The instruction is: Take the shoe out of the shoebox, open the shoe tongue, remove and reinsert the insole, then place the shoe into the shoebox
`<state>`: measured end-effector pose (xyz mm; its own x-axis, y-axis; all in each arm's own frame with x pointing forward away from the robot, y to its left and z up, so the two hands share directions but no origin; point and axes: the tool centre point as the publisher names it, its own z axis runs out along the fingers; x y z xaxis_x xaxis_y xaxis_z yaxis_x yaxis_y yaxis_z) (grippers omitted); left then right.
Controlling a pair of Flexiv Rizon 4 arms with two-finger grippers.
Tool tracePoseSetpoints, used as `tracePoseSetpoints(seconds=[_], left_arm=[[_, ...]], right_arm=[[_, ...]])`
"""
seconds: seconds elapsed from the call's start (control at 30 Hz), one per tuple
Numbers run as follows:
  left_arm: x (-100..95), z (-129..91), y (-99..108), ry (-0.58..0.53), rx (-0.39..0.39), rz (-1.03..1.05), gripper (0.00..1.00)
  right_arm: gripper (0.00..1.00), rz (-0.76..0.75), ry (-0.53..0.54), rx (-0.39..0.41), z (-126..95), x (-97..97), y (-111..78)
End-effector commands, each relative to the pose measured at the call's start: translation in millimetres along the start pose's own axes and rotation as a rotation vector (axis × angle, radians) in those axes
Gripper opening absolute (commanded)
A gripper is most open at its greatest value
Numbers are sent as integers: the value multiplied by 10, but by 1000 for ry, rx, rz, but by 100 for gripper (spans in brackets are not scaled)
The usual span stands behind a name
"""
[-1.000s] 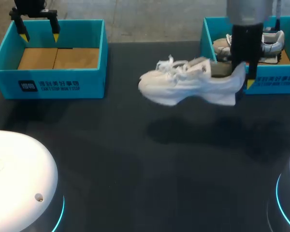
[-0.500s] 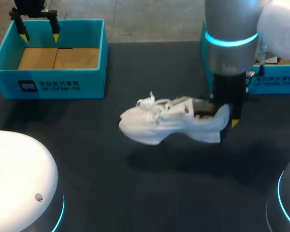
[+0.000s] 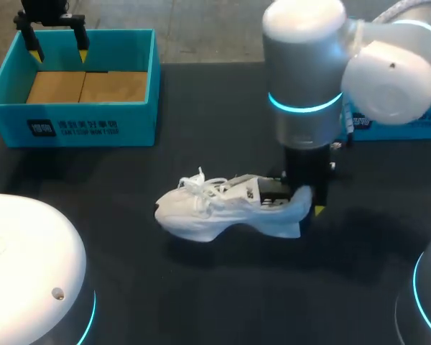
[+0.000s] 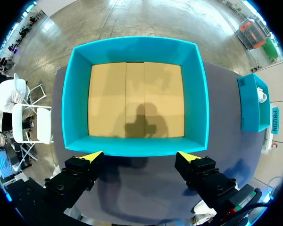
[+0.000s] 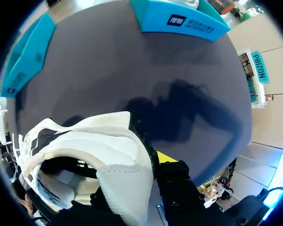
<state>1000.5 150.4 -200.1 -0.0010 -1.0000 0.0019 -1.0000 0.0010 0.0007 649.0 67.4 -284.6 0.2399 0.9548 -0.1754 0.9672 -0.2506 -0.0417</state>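
Observation:
A white sneaker [image 3: 223,208] lies low over the dark table, toe toward my left, laces up. My right gripper [image 3: 305,201] is shut on its heel. In the right wrist view the heel wall of the sneaker [image 5: 108,155] sits between the fingers of that gripper [image 5: 132,174], one yellow tip showing outside it. I cannot tell whether the sole touches the table. The right shoebox [image 3: 424,118] is mostly hidden behind my right arm. My left gripper [image 3: 55,43] hangs open over the far edge of the empty teal shoebox [image 3: 79,86].
The left wrist view looks down past the open gripper [image 4: 140,156] into the empty box [image 4: 137,99] with its cardboard floor. The other teal box [image 4: 254,101] stands off to the side, something white inside it. Bare dark tabletop [image 3: 201,287] spreads in front of the sneaker.
My right arm has carried the sneaker from beside the right shoebox toward the middle front of the table and lowered it. The left arm has not moved.

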Motion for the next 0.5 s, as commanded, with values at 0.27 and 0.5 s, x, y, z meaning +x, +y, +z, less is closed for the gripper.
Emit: tracePoseSetpoints(seconds=[0.27,0.5], left_arm=[[1,-1,2,-1,0,0,100],[1,-1,2,-1,0,0,100]], right_arm=[[0,-1,15,3,422,251,-141],[0,-7,24,-20,597,283,-189]])
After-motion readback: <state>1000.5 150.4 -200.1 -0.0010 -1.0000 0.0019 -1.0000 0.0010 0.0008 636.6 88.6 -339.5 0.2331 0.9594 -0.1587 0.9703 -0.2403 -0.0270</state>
